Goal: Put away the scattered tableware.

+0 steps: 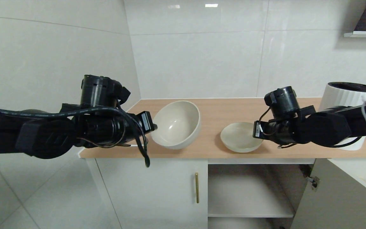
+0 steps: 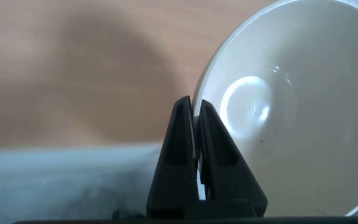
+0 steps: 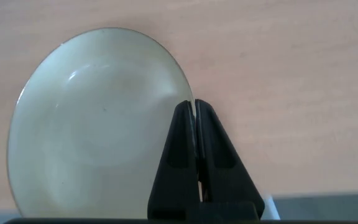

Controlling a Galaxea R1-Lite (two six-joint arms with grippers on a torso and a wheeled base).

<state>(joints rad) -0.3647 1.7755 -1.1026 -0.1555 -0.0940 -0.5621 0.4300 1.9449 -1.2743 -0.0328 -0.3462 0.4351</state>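
Note:
A large cream bowl (image 1: 176,124) is tilted up on its side at the left of the wooden counter (image 1: 224,109). My left gripper (image 1: 152,127) is shut on its rim; in the left wrist view the black fingers (image 2: 194,143) pinch the edge of the bowl (image 2: 291,112). A shallow cream plate (image 1: 238,136) lies near the counter's front edge. My right gripper (image 1: 256,132) is shut on its right rim, the fingers (image 3: 194,140) clamping the edge of the plate (image 3: 98,118).
A white ribbed cylindrical container (image 1: 351,108) stands at the counter's right end, behind my right arm. Below the counter, the right cabinet door (image 1: 338,194) hangs open, showing a bare shelf (image 1: 249,203). The left cabinet door (image 1: 157,190) is closed. White tiled walls enclose the corner.

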